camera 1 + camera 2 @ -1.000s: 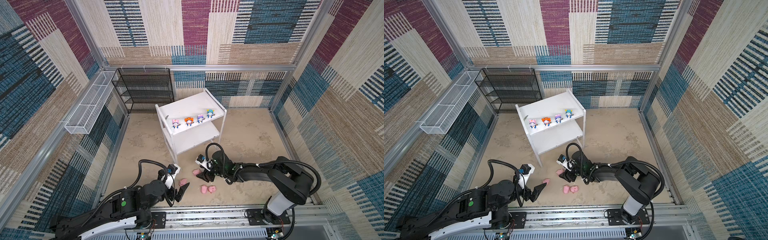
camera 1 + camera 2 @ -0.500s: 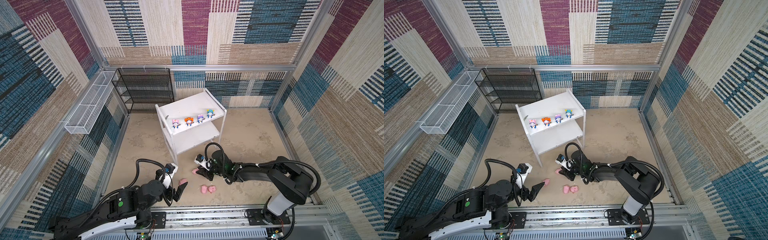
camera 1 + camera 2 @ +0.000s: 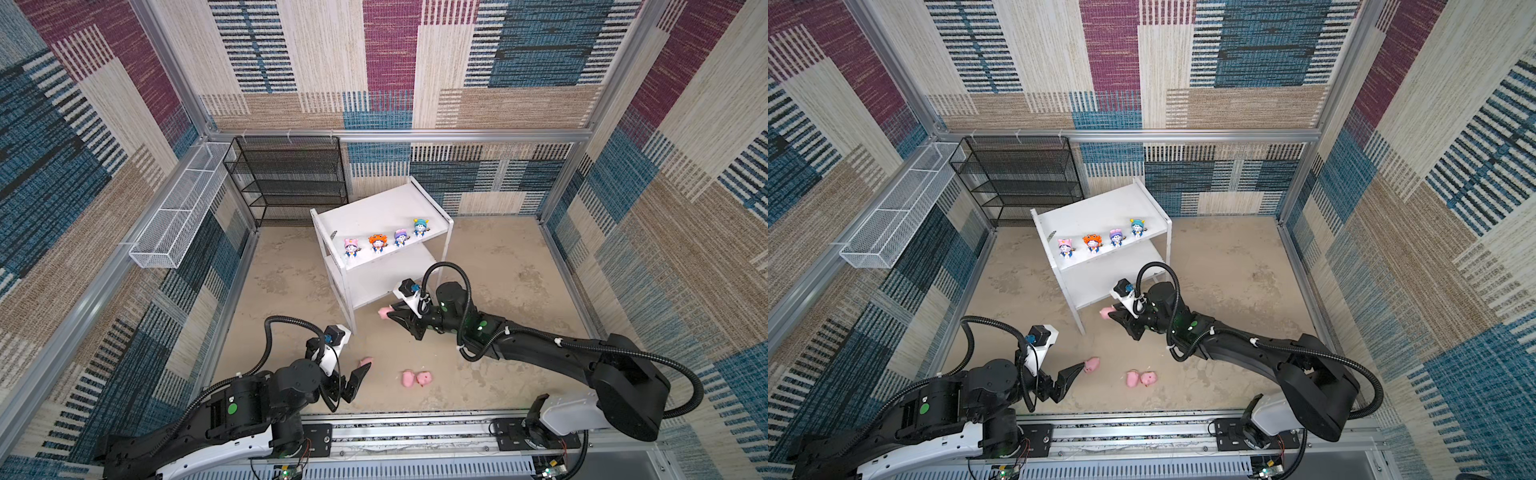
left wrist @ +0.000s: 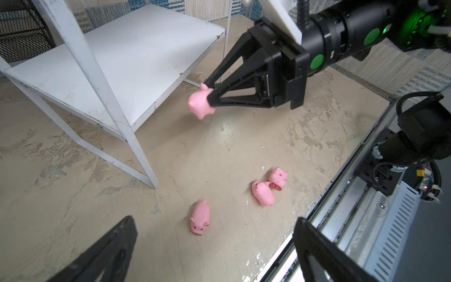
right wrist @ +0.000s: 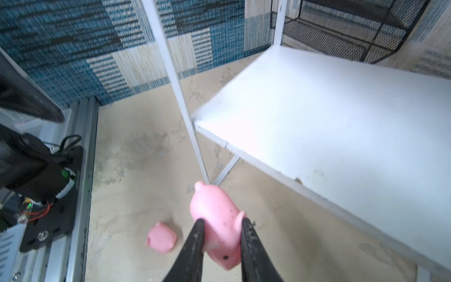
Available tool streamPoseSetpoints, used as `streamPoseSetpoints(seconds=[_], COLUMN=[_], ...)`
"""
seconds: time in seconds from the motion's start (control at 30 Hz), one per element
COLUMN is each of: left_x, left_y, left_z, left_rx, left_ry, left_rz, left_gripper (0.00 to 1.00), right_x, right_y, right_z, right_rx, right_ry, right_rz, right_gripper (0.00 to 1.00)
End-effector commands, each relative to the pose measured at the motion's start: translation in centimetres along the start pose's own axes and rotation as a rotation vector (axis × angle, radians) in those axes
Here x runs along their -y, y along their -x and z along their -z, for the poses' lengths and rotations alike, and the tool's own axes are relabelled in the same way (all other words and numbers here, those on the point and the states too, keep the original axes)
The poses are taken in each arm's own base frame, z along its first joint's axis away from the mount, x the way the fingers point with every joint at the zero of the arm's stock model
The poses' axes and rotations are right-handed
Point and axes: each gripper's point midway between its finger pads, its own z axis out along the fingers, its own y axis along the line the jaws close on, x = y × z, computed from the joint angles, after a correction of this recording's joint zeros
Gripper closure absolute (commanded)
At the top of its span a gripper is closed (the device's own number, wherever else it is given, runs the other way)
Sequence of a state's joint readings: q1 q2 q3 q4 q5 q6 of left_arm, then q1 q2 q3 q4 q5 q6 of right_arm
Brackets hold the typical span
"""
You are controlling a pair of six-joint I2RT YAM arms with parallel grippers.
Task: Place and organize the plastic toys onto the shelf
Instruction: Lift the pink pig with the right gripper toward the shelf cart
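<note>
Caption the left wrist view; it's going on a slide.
Right gripper holds a pig above the floor beside the shelf; three more pigs lie loose.

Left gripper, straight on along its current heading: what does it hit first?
Most likely the lone pink pig on the floor: in the left wrist view it lies just ahead, between the open jaws of the left gripper. Nothing stands before it. Depth is rough, so the floor beside it could come first.
</note>
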State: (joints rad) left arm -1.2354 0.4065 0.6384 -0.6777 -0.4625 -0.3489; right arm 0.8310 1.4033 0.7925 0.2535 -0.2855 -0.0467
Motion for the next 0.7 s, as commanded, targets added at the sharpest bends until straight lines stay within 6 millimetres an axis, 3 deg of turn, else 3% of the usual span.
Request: streamPoseSetpoints(seconds=[0.0, 0.3, 0.67], left_x=[-0.8, -1.0, -1.0], left_y=[0.2, 0.2, 0.4], left_z=[0.4, 0.5, 0.8], left_rx=[0.005, 0.016, 0.031], left_ry=[0.036, 0.041, 0.036], left_rz=[0.026, 0.035, 0.041], left_gripper=[0.0, 0.0, 0.0], right_x=[0.8, 2.5, 2.0], right_y=[3.4, 5.7, 5.4], right_z=[0.0, -1.4, -5.1], right_rx=[0.103, 0.212, 0.212], right_ry=[-0.047, -0.119, -0.2], right_rz=[-0.081, -0.198, -0.269], right_gripper=[0.72, 0.72, 0.71])
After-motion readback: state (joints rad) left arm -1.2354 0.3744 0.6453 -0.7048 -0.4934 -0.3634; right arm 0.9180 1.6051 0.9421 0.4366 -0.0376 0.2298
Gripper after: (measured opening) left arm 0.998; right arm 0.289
